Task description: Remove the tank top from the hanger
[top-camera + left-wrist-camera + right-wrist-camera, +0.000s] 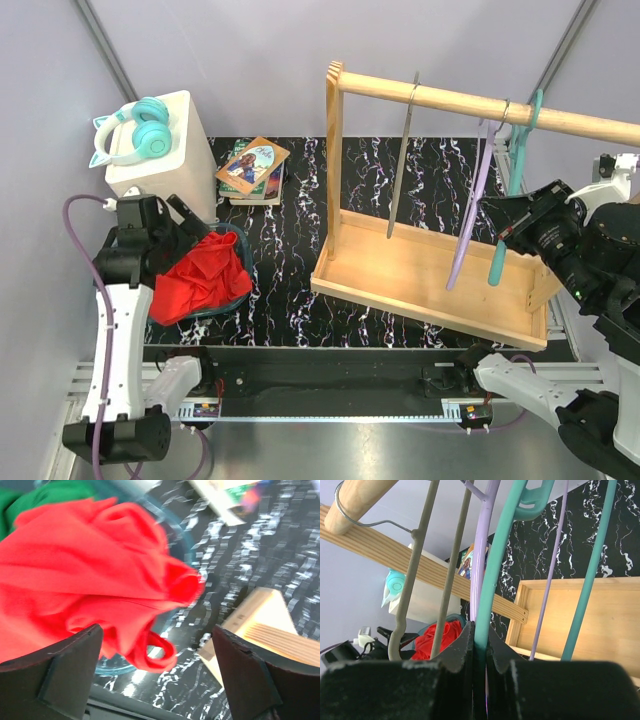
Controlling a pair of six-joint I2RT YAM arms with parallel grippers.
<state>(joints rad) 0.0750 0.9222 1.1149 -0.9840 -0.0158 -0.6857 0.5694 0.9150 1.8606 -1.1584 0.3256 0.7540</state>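
At the left of the top view, the red tank top point(200, 275) lies bunched in a teal-rimmed tub point(244, 262), just beside a white box point(178, 150) bearing headphones point(140, 130), and the left gripper point(157, 629) hangs close over the cloth with its jaws spread wide, gripping nothing. Toward the middle, books point(252, 168) lie on the black marbled table point(290, 290), well apart from the tank top. On the right half, the wooden rack point(430, 275) carries a grey hanger point(402, 160), a purple hanger point(470, 215) and a teal hanger point(500, 565), and the right gripper point(480, 630) is clamped tight on the teal one.
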